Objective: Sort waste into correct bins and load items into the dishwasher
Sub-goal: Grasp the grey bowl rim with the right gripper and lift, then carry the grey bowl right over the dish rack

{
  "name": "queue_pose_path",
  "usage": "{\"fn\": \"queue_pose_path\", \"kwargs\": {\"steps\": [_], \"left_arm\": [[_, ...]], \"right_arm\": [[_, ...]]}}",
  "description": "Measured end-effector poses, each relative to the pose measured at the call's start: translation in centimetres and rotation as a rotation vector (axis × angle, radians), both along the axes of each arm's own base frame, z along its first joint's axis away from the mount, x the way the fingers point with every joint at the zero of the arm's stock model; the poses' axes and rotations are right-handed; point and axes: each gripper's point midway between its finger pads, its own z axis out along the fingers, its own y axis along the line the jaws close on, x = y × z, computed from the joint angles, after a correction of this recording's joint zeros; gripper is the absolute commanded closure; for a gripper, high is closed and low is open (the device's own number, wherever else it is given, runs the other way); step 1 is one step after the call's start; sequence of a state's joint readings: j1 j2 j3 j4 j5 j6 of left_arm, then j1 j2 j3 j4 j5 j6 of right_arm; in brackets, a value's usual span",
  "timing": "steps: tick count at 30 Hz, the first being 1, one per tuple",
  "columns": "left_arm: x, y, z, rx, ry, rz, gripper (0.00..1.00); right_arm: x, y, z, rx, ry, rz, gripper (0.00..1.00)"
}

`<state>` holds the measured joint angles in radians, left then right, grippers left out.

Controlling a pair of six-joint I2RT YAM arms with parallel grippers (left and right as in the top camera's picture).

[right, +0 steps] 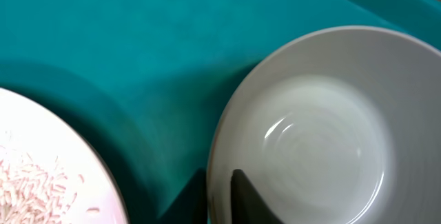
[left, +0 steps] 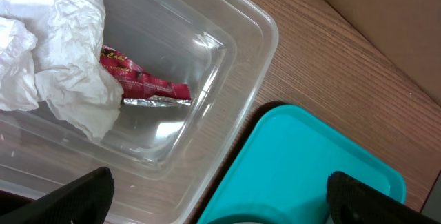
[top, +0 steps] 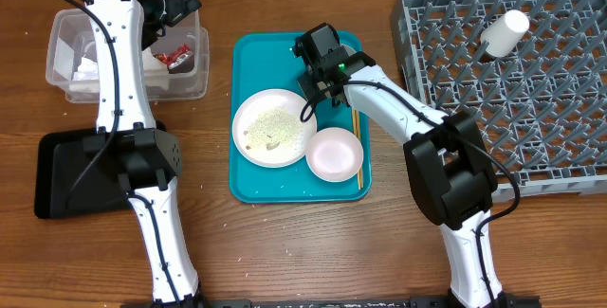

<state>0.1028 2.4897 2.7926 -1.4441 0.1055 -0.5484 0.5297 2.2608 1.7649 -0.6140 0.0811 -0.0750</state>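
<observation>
Whitish bowl [right: 324,134] sits on teal tray [top: 251,52] beside the rice-strewn plate [top: 273,128]; loading appears to be the step in hand. Right end effector [top: 321,88] at its rim, closure indeterminate; left end effector [left: 219,198] released. Next: secure rim, carry to rack [top: 531,109].

The overhead camera looks straight down from well above, taking in the whole counter [top: 285,251] with the grey rack [top: 531,109] at upper right. The left wrist camera sits close over a corner of the clear tub [left: 207,79], with the teal tray [left: 310,162] at lower right. The right wrist camera peers down nearer still, with the bowl [right: 317,134] at right and the plate [right: 48,138] at lower left. All four show overhead too.
</observation>
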Motion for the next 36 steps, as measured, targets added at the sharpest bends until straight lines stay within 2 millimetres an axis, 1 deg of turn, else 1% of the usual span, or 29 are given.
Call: {"fn": "queue_pose_path", "kwargs": {"steps": [4,7,9,12,15,17,19,21,22,23,24,25,26,27,28,29,30,31,33,36], "left_arm": [[0.0,0.0,0.0,0.0,0.0,0.0,0.0],[0.0,0.0,0.0,0.0,0.0,0.0,0.0],[0.0,0.0,0.0,0.0,0.0,0.0,0.0],[0.0,0.0,0.0,0.0,0.0,0.0,0.0],[0.0,0.0,0.0,0.0,0.0,0.0,0.0],[0.0,0.0,0.0,0.0,0.0,0.0,0.0],[0.0,0.0,0.0,0.0,0.0,0.0,0.0],[0.0,0.0,0.0,0.0,0.0,0.0,0.0],[0.0,0.0,0.0,0.0,0.0,0.0,0.0],[0.0,0.0,0.0,0.0,0.0,0.0,0.0],[0.0,0.0,0.0,0.0,0.0,0.0,0.0],[0.0,0.0,0.0,0.0,0.0,0.0,0.0],[0.0,0.0,0.0,0.0,0.0,0.0,0.0],[0.0,0.0,0.0,0.0,0.0,0.0,0.0],[0.0,0.0,0.0,0.0,0.0,0.0,0.0],[0.0,0.0,0.0,0.0,0.0,0.0,0.0],[0.0,0.0,0.0,0.0,0.0,0.0,0.0],[0.0,0.0,0.0,0.0,0.0,0.0,0.0],[0.0,0.0,0.0,0.0,0.0,0.0,0.0],[0.0,0.0,0.0,0.0,0.0,0.0,0.0]], "right_arm": [[0.0,0.0,0.0,0.002,0.0,-0.001,0.96],[0.1,0.0,0.2,0.008,-0.001,-0.014,0.96],[0.3,0.1,0.5,0.015,-0.004,-0.024,0.96],[0.8,0.5,1.9,0.035,-0.017,-0.035,0.96],[1.8,0.9,4.1,0.066,-0.046,-0.051,0.96],[2.7,1.0,6.3,0.097,-0.074,-0.073,0.96],[3.7,0.6,9.1,0.135,-0.11,-0.105,0.96],[4.9,-0.6,12.4,0.183,-0.154,-0.15,0.96],[6.0,-2.0,15.2,0.224,-0.195,-0.197,0.96],[6.4,-2.7,16.1,0.237,-0.21,-0.216,0.96],[6.8,-3.9,17.5,0.259,-0.223,-0.252,0.96],[7.2,-5.6,18.9,0.282,-0.234,-0.298,0.96],[7.6,-7.8,20.1,0.31,-0.237,-0.351,0.96],[7.8,-9.4,20.8,0.333,-0.23,-0.39,0.96],[8.0,-11.5,21.4,0.363,-0.217,-0.436,0.96],[8.1,-13.5,21.7,0.393,-0.198,-0.477,0.96],[8.1,-15.9,21.6,0.431,-0.164,-0.524,0.96],[8.0,-17.7,21.4,0.459,-0.131,-0.556,0.96],[7.3,-22.1,20.5,0.534,-0.037,-0.634,0.96],[6.0,-27.3,19.9,0.632,0.055,-0.723,0.96]]}}
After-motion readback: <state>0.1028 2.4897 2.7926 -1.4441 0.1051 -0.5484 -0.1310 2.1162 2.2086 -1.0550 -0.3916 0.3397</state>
